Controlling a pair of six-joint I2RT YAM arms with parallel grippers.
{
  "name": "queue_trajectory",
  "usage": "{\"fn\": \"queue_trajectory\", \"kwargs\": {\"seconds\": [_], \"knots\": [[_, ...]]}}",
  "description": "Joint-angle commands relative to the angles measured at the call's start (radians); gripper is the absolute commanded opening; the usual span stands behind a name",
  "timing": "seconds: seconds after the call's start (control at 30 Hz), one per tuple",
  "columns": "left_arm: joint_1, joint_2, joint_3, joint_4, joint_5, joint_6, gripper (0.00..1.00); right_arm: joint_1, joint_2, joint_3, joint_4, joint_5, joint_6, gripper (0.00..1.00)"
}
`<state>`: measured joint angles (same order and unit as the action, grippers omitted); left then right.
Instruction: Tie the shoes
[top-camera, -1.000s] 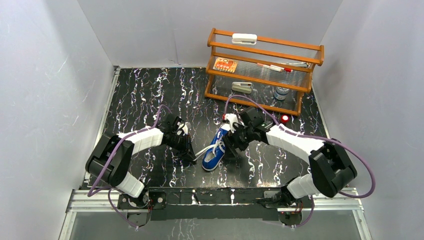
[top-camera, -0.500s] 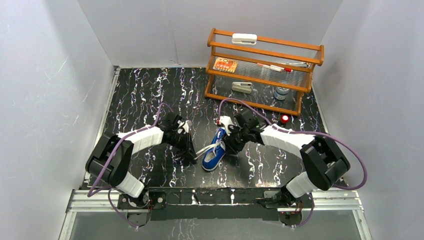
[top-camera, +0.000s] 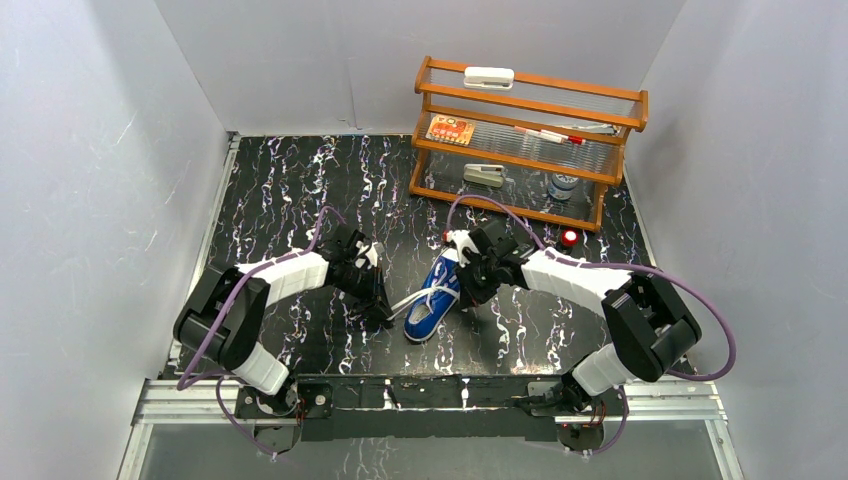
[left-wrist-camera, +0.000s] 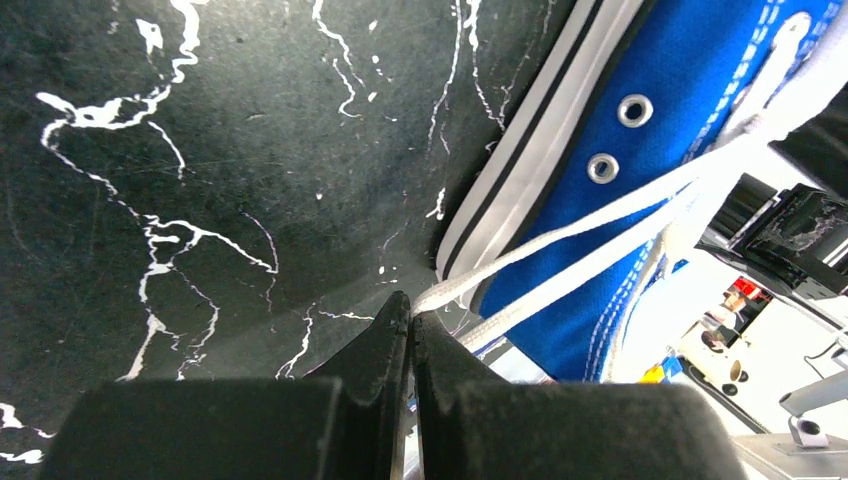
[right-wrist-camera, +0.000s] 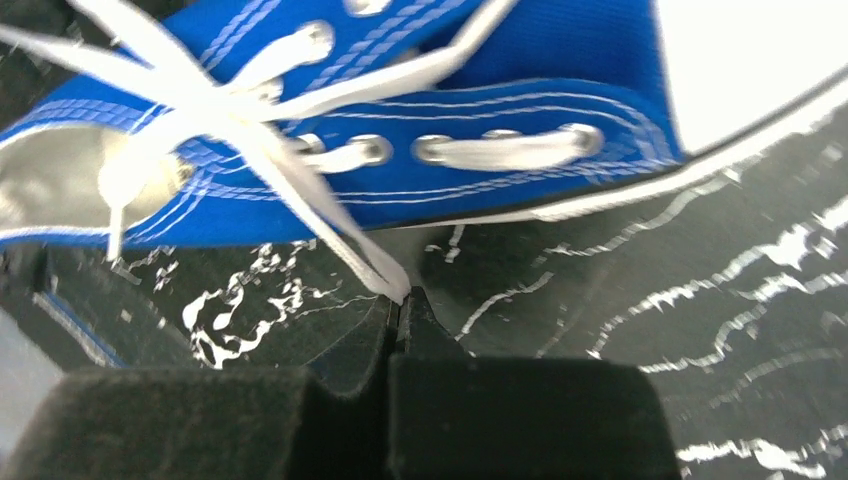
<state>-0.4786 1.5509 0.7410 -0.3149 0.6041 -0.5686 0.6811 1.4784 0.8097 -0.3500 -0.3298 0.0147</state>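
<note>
One of the shoes, a small blue canvas sneaker (top-camera: 431, 298) with a white toe cap, lies on the black marbled table between both arms, toe toward the far edge. My left gripper (left-wrist-camera: 410, 315) sits just left of the sneaker (left-wrist-camera: 640, 170), shut on a white lace (left-wrist-camera: 560, 235) that runs taut up to the eyelets. My right gripper (right-wrist-camera: 400, 300) is low on the table at the sneaker's (right-wrist-camera: 480, 110) right side, shut on the end of the other white lace (right-wrist-camera: 330, 220). In the top view the left gripper (top-camera: 383, 312) and right gripper (top-camera: 470, 290) flank the shoe.
A wooden shelf rack (top-camera: 525, 140) with small items stands at the back right. A red button (top-camera: 569, 238) lies on the table in front of it. Grey walls enclose the table on three sides.
My right gripper has gone from wide open to shut, pinching the lace at the sneaker's right side. The left gripper has stayed shut on its lace.
</note>
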Motion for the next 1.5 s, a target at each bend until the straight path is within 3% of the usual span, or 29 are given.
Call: {"fn": "queue_trajectory", "kwargs": {"seconds": [0.0, 0.33, 0.83, 1.07, 1.17, 1.2, 1.23, 1.3, 1.43, 1.47], "knots": [[0.008, 0.013, 0.018, -0.061, -0.02, 0.002, 0.0, -0.005, -0.028, 0.063, -0.034, 0.255, 0.194, 0.0], [0.008, 0.018, -0.02, -0.073, -0.081, -0.002, 0.0, -0.034, 0.022, 0.032, 0.036, 0.299, 0.22, 0.0], [0.009, 0.021, -0.083, -0.076, -0.165, -0.024, 0.0, -0.134, 0.054, -0.06, 0.096, 0.243, 0.334, 0.0], [0.009, -0.007, -0.098, -0.061, -0.179, -0.032, 0.0, -0.147, 0.044, -0.068, 0.111, 0.228, 0.314, 0.0], [0.009, -0.012, -0.059, -0.074, -0.171, -0.008, 0.0, -0.146, 0.023, -0.043, 0.123, 0.149, 0.274, 0.0], [0.009, -0.017, -0.039, -0.092, -0.184, -0.004, 0.03, -0.147, 0.018, -0.027, 0.113, 0.119, 0.26, 0.0], [0.009, -0.027, -0.018, -0.114, -0.204, 0.0, 0.14, -0.147, 0.017, -0.007, 0.09, 0.086, 0.242, 0.0], [0.009, -0.073, 0.027, -0.17, -0.269, 0.0, 0.32, -0.146, 0.012, 0.036, 0.02, 0.06, 0.229, 0.21], [0.009, -0.181, 0.103, -0.273, -0.436, -0.013, 0.56, -0.146, -0.061, 0.086, -0.122, 0.07, 0.205, 0.57], [0.009, -0.206, 0.12, -0.294, -0.473, -0.018, 0.77, -0.147, -0.093, 0.09, -0.151, 0.08, 0.196, 0.65]]}}
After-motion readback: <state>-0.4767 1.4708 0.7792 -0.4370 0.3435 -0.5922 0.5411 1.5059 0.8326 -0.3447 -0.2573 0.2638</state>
